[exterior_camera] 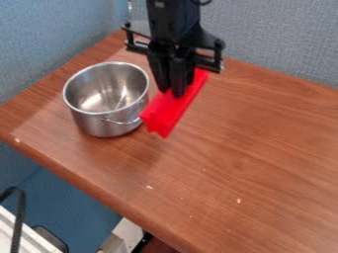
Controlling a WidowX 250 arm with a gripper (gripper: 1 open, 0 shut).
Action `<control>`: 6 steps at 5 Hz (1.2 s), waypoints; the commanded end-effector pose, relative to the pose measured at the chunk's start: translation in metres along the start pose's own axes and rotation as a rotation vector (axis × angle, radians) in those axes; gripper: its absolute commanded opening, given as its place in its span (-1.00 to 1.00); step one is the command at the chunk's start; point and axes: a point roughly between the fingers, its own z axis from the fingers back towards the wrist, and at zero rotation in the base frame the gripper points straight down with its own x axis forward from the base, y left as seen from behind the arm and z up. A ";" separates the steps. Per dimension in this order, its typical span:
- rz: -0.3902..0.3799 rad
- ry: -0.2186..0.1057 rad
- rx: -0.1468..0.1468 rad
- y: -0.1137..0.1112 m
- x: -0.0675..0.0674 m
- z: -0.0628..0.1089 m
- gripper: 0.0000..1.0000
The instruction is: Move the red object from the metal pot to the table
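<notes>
Red block [172, 111] is out of the empty steel pot [106, 97], clamped in the gripper [173, 87], hanging tilted just beside it near the tabletop's [251, 158] back edge. Setting down and release remain.

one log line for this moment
gripper: shut on red object | red object: out of metal pot, tilted over table | pot: empty
</notes>
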 end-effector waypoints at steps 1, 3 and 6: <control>-0.058 -0.030 0.005 -0.013 -0.005 0.000 -1.00; -0.143 -0.032 0.012 -0.011 -0.003 -0.026 -1.00; -0.158 -0.021 0.012 0.001 0.001 -0.027 -1.00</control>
